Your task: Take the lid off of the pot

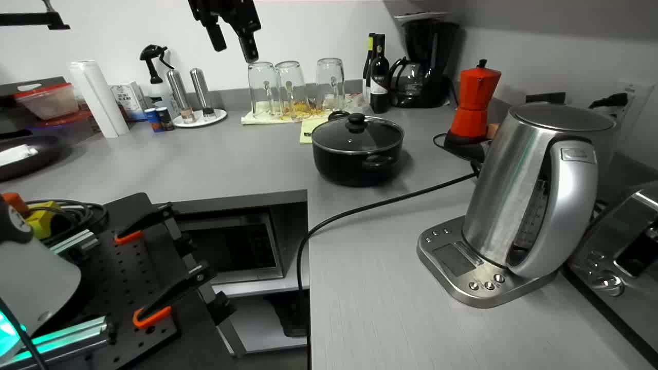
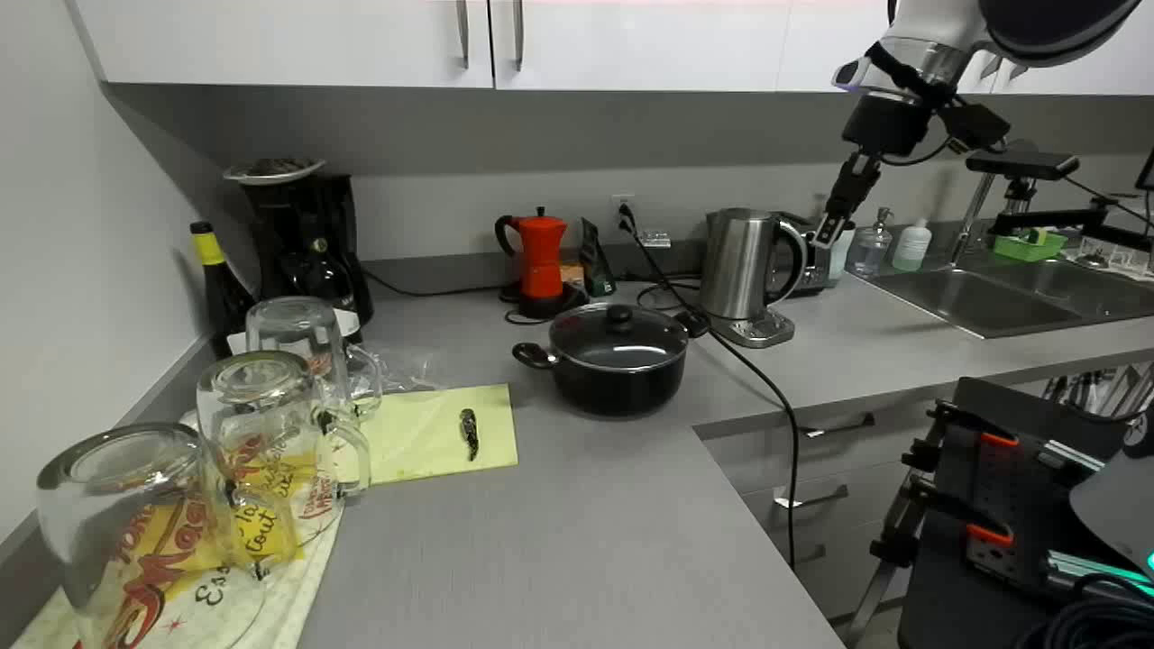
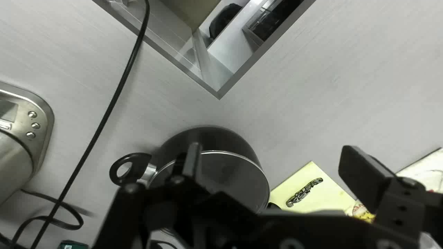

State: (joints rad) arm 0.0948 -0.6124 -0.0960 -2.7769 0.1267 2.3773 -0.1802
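Note:
The black pot (image 1: 339, 167) stands on the grey counter near its inner corner, also seen in an exterior view (image 2: 618, 388) and the wrist view (image 3: 211, 136). The glass lid (image 1: 334, 134) with its black knob sits flat on the pot, as it also does in an exterior view (image 2: 577, 341). In the wrist view the lid (image 3: 232, 176) is partly covered by the gripper, and its knob is hidden. My gripper (image 3: 273, 160) is open and empty, its fingers wide apart. In both exterior views the gripper (image 1: 235, 50) (image 2: 827, 233) hangs in the air, well above the counter and apart from the lid.
A steel kettle (image 1: 534, 195) on its base and a red moka pot (image 1: 473, 103) stand near the pot. A black cable (image 1: 380, 203) crosses the counter beside it. Glass mugs (image 2: 257, 433), a yellow sheet (image 2: 406, 442) and dark bottles (image 1: 379, 77) stand or lie on its opposite side.

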